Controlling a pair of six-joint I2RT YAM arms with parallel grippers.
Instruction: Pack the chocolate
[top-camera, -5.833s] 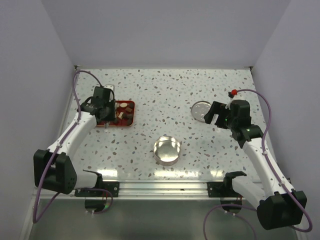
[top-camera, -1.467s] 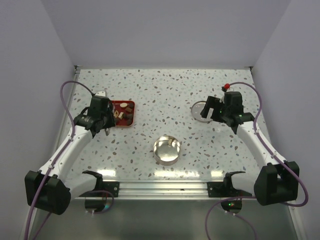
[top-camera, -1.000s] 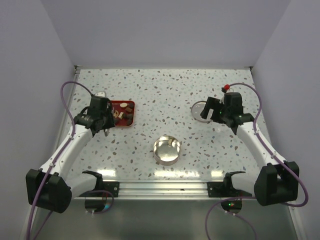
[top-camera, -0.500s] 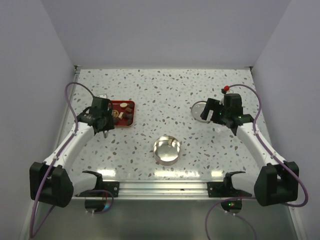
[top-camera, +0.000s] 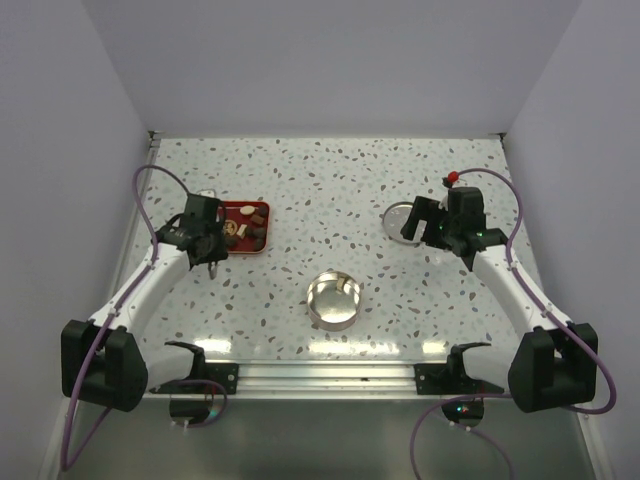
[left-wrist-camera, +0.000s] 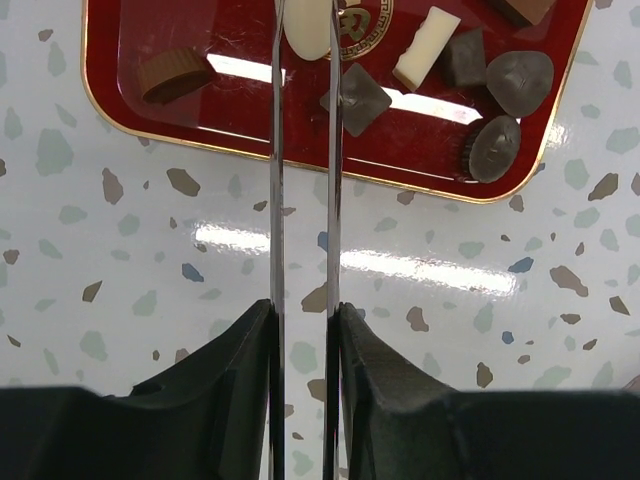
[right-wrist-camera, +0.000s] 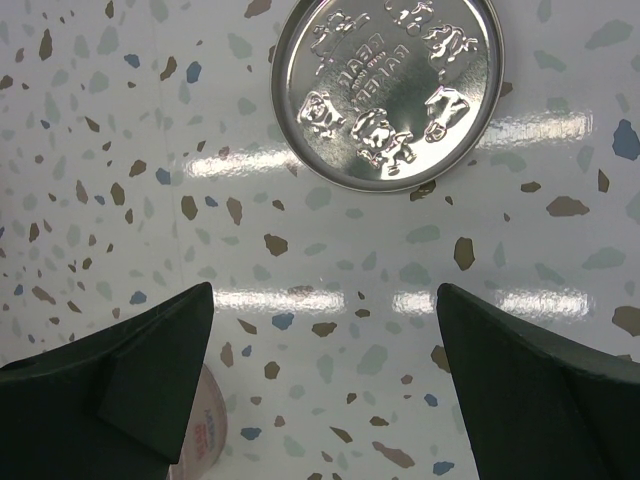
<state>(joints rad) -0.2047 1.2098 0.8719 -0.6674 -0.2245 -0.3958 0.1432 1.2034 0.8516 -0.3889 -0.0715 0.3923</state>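
Currently the red tray (left-wrist-camera: 110, 60) holds the chocolate (left-wrist-camera: 518, 80); left pincer (left-wrist-camera: 304, 320) clamps tweezers (left-wrist-camera: 277, 200), right pincer (right-wrist-camera: 325, 300) gapes wide.

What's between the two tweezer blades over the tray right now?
A cream-white oval chocolate sits between the blades of the tweezers, over the red tray. Left wrist view shows it; contact is unclear.

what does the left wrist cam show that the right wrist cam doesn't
Only the left wrist view: the red tray of chocolate, and tweezers pinched between the left fingers, their blades on either side of a cream-white piece. Only the right wrist view: the embossed round tin lid lying flat, with the right fingers spread wide near it. Both: the speckled table.
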